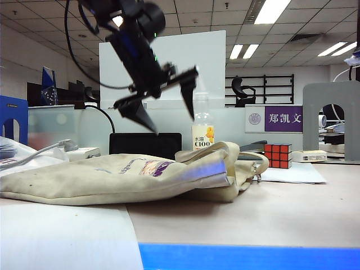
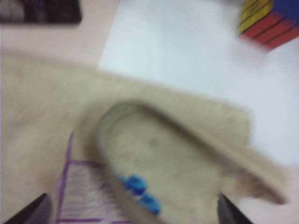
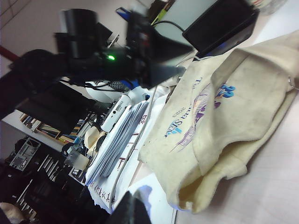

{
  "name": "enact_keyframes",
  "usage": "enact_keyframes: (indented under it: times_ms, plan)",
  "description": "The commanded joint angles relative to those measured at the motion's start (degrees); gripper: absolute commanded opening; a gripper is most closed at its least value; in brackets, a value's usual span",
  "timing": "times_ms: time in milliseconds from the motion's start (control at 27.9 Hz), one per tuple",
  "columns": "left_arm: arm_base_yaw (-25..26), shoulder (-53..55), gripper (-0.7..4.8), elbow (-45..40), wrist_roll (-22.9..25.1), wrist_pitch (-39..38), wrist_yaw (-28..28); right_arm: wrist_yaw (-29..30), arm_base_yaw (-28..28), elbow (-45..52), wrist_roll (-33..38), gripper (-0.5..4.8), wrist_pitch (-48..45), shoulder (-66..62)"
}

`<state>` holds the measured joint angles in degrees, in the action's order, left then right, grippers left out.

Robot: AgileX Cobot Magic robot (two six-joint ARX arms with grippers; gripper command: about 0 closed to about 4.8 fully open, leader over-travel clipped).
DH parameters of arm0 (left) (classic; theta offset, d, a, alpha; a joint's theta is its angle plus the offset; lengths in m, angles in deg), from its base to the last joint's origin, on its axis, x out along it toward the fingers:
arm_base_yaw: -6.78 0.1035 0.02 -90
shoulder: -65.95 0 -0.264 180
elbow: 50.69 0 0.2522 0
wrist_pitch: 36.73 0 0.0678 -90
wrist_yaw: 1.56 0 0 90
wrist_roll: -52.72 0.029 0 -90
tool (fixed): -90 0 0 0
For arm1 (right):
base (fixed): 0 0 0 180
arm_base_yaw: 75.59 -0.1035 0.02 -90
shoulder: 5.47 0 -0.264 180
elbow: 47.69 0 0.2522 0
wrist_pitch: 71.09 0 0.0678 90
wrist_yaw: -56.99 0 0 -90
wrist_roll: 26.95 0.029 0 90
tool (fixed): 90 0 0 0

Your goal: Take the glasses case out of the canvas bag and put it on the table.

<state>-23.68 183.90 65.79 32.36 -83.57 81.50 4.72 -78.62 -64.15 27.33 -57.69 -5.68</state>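
Note:
The beige canvas bag lies flat on the table, its folded mouth toward the right. My left gripper hangs above the mouth, tilted down, fingers wide open and empty. In the blurred left wrist view the left gripper straddles the canvas bag over its purple print. Small blue patches show at a fold there; I cannot tell if they are the glasses case. My right gripper is shut, raised beside the canvas bag, holding nothing.
A red Rubik's cube sits on a white sheet right of the bag. Behind the bag stand a bottle and a black box. White paper covers the near left, with stacked papers at the left.

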Motion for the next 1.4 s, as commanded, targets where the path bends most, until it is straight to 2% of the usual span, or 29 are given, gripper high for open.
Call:
enact_keyframes:
  times_ms: [36,179,251,359,466,574,717,825,968,1004,1040,1076,1111,1147,1183,1219,1362,1398]
  plan:
    - [0.24,2.73,4.79,0.22,4.09,-2.84,0.39,2.08,-1.49,-0.24,-0.31,-0.05,-1.14,0.13]
    - [0.26,6.54,4.79,0.20,8.41,-4.48,-2.05,4.48,-1.70,-0.24,-0.26,-0.05,-1.18,0.13]
    - [0.11,7.87,4.79,0.20,8.33,-2.89,-4.92,5.64,-1.68,-0.24,-0.26,-0.05,-1.18,0.13]
    - [-0.72,8.02,4.79,0.22,8.39,-0.61,-5.49,6.16,-1.70,-0.24,-0.26,-0.05,-1.16,0.13]
    - [-1.99,8.02,4.79,0.22,8.39,4.09,-10.99,5.68,-1.70,-0.22,-0.28,-0.05,-1.11,0.13]
    - [-3.82,8.02,4.79,0.85,8.41,6.67,-11.13,5.90,-1.70,-0.20,-0.28,-0.05,-0.44,0.13]
    - [-6.97,8.02,4.79,1.53,13.00,11.80,-10.97,5.90,-1.70,-0.17,-0.31,-0.05,2.80,0.13]
    - [-7.61,8.83,4.79,1.51,13.31,11.74,-5.79,6.01,-1.73,-0.15,-0.31,-0.05,4.09,0.13]
    - [-6.78,11.34,4.79,1.49,13.31,9.70,-5.16,6.14,-1.73,-0.15,-0.31,-0.05,4.04,0.13]
    - [-6.78,11.41,4.45,1.49,13.31,9.60,-5.68,6.12,-1.73,-0.15,-0.31,-0.05,4.02,0.13]
    - [-6.84,11.82,2.01,1.51,14.05,10.82,-8.59,6.08,-1.73,-0.15,-0.31,-0.05,4.02,0.13]
    - [-6.84,11.82,0.80,1.51,14.12,11.45,-10.27,6.08,-1.70,-0.15,-0.31,-0.05,4.02,0.13]
    - [-6.86,11.65,-0.02,1.51,13.29,13.77,-13.57,6.01,-1.70,-0.15,-0.33,-0.05,4.04,0.13]
    - [-6.88,11.52,-0.05,1.55,12.37,14.82,-15.04,5.86,-1.70,-0.15,-0.48,-0.05,4.13,0.13]
    - [-6.86,10.95,-0.05,1.77,11.50,16.55,-19.23,5.60,-1.70,-0.15,-1.44,-0.05,5.09,0.13]
    - [-6.86,10.69,-0.05,2.40,11.30,16.46,-20.04,5.51,-1.70,-0.15,-2.21,-0.05,5.73,0.13]
    - [-6.84,10.16,-0.05,11.47,10.47,11.30,-21.00,4.33,-1.70,-0.15,-5.53,-0.05,10.25,0.13]
    - [-6.82,10.16,-0.05,15.28,10.47,8.50,-22.64,4.31,-1.70,-0.20,-8.28,-0.05,10.86,0.13]
